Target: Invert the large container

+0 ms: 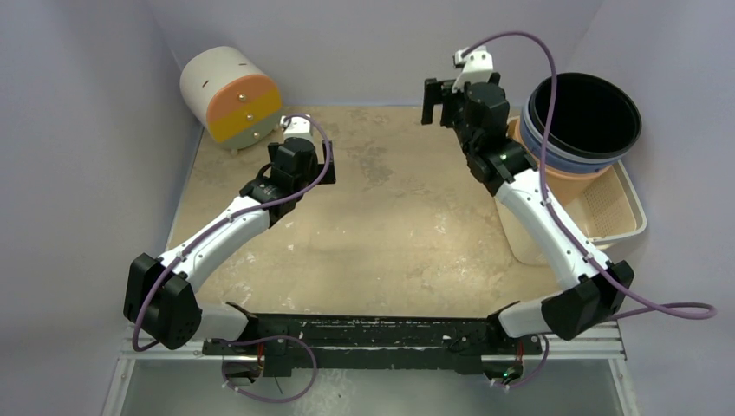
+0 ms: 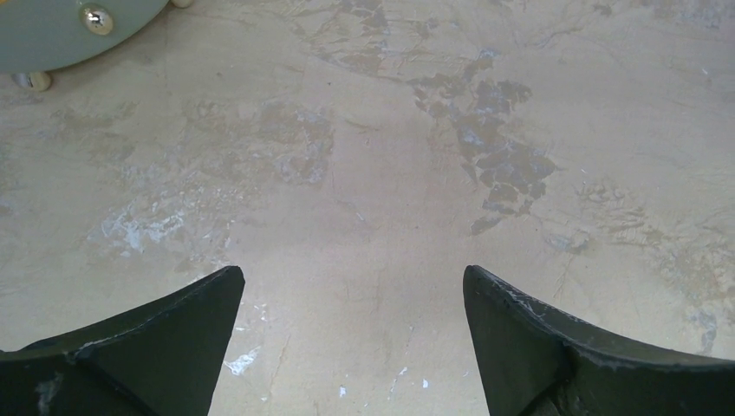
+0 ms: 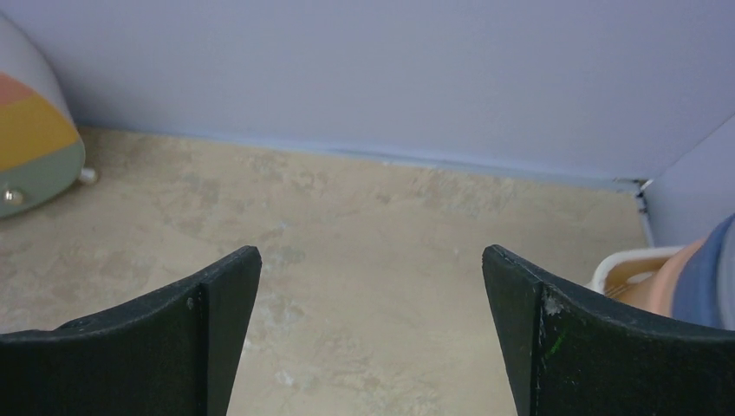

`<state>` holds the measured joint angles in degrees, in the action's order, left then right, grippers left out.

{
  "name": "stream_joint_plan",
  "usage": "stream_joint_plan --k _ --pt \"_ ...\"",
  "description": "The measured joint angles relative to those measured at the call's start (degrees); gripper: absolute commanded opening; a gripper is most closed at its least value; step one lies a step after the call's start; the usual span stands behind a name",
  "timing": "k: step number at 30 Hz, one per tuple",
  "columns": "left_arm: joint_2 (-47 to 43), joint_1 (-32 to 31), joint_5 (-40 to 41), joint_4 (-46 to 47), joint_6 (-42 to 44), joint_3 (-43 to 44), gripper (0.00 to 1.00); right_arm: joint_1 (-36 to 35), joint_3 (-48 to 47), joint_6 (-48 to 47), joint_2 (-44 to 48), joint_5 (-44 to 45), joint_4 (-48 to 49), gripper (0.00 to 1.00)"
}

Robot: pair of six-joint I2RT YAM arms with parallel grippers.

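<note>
One mottled bench (image 1: 399,234) carries everything. The large container (image 1: 227,94), by my read, is the big open, dark-lined tub at the right. A white drum with an orange, yellow and green end stands in the far-left corner, feet showing. A cream basket (image 1: 633,208) of nested bowls (image 1: 589,113) sits at the right edge. The left hand (image 2: 351,282) is spread wide and empty over bare bench near the drum. The right hand (image 3: 371,256) is spread and empty too, up by the far edge. Best play: take the rim or curved wall squarely with fingers wide.
</note>
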<state>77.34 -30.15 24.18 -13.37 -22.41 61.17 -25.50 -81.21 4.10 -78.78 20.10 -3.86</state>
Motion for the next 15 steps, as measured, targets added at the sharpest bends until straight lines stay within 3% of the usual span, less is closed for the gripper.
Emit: stream_joint_plan --k 8,11,15 --pt "-0.02 -0.04 -1.49 0.09 -1.33 -0.33 0.94 1.75 -19.52 -2.60 -5.05 8.59 -10.23 0.78" --pt "-0.09 -0.33 -2.16 0.20 -2.05 -0.57 0.94 7.13 -26.05 -2.27 -8.31 10.14 -14.43 0.69" --pt "-0.13 -0.76 -3.17 0.22 -2.27 -0.90 0.94 14.78 -25.46 -1.16 -10.03 10.49 -18.32 0.55"
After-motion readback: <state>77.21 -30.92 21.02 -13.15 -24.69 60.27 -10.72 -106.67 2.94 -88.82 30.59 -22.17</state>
